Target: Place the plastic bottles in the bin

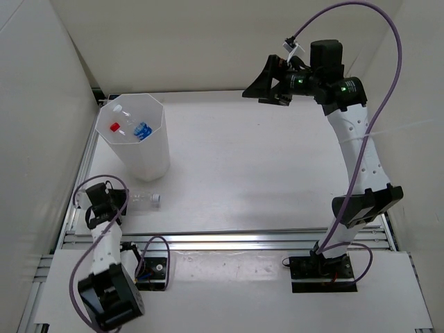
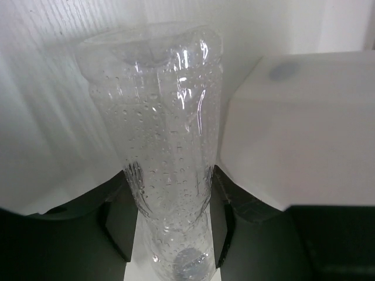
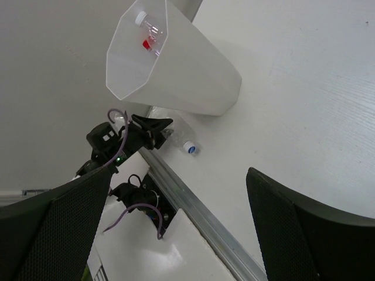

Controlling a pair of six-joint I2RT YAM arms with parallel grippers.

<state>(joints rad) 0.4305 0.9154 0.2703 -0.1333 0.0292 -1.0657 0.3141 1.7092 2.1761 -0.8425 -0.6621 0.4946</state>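
A plain clear bottle point(image 1: 143, 200) with a white cap lies on the table just in front of the bin point(image 1: 161, 154). My left gripper point(image 1: 122, 202) is shut on its base end. In the left wrist view the bottle point(image 2: 164, 117) runs up between the two black fingers point(image 2: 120, 225), which press its sides. The tall white bin holds a red-capped bottle point(image 1: 115, 127), a blue-labelled bottle point(image 1: 142, 130) and a clear one point(image 1: 119, 109). My right gripper point(image 1: 267, 87) hangs open and empty, high over the far middle of the table. From there the bin point(image 3: 193, 76) and the held bottle point(image 3: 180, 142) show.
White walls close in the table on the left, back and right. An aluminium rail point(image 1: 243, 239) runs along the near edge by the arm bases. The bin's wall point(image 2: 304, 129) stands close to the right of my left gripper.
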